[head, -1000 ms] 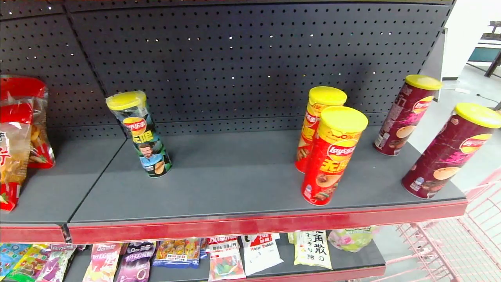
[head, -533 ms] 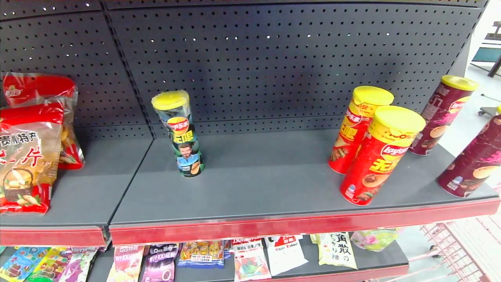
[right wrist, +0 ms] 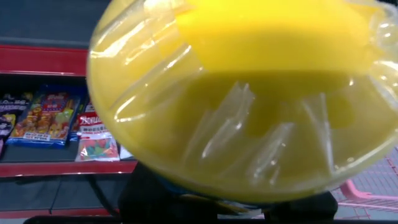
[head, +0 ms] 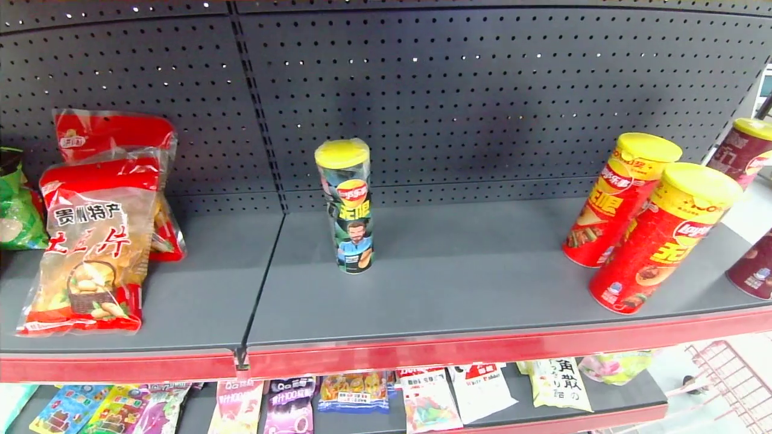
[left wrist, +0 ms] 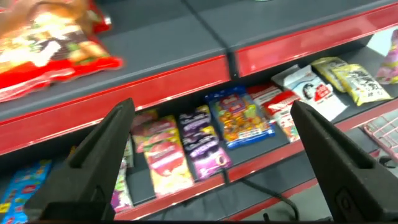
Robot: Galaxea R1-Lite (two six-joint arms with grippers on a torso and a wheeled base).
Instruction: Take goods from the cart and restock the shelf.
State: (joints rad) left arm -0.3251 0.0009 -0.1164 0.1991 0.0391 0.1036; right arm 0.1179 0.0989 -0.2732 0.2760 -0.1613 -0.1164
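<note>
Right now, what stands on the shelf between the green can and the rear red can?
Nothing: the head view shows bare shelf from the green can to the rear red can.

Yellow lids in the head and right wrist views.
Grey shelf (head: 458, 301) with red lip, black hole-dotted pegboard (head: 482, 90); one green-blue can (head: 351, 220), two red cans (head: 660, 241), two maroon cans (head: 743, 150), red snack bags (head: 90, 253); lid of held chip can (right wrist: 249, 99) yellow.
</note>
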